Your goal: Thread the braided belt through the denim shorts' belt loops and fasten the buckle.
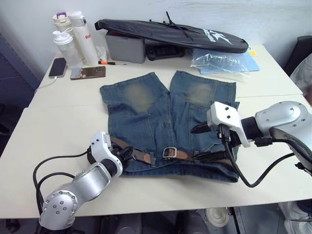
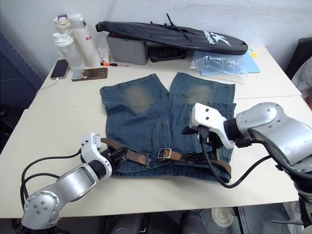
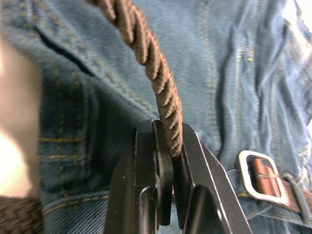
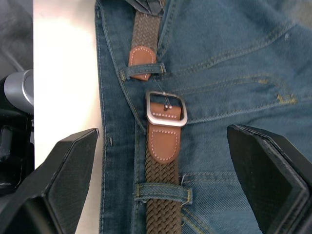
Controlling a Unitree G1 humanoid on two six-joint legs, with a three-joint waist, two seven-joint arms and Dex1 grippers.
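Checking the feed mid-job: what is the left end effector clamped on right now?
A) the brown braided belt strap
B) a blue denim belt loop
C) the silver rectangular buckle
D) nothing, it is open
A: in the left wrist view the left end effector has its two black fingers shut on the brown braided belt strap, while the silver rectangular buckle lies free to one side on the faded blue denim shorts.

perhaps an office or lab: pale table [image 1: 58,126], bottles [image 1: 73,39], phones [image 1: 57,67].
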